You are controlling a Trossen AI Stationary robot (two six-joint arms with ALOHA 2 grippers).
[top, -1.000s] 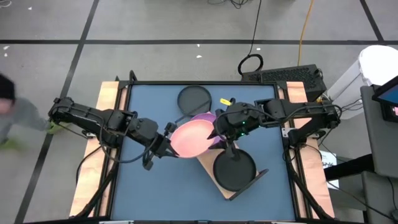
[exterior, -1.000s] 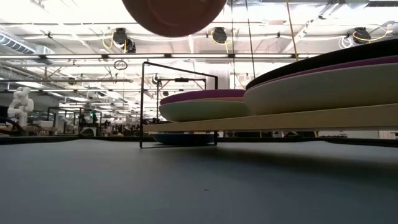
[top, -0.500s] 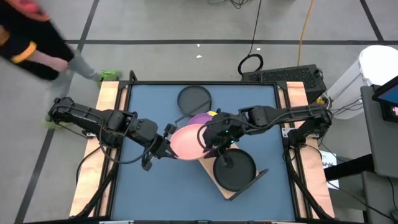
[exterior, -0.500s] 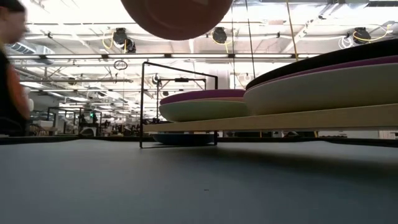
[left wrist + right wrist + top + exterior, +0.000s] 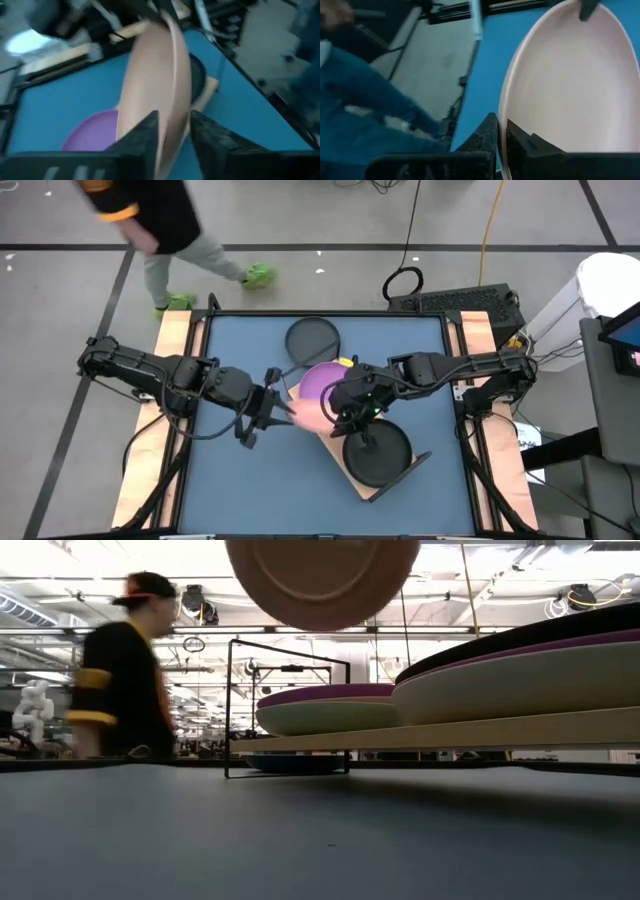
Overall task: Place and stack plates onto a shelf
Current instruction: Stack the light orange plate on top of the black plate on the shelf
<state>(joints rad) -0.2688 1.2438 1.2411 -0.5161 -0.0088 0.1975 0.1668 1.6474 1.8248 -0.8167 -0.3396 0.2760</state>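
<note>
Right gripper is pinched shut on the rim of the pink plate, held in the air, tilted. Left gripper, opposite, straddles the far rim, jaws parted. Plate judged rigid, light, matte; grip at the raised rim. Shelf lies just beneath, stacks already loaded.

Your round pink plate reads smooth, matt, ceramic-like. Beside the right pincer: flat light wooden shelf board, thin black wire frame, matt round black plate. Blue table mat looks dull, soft.
</note>
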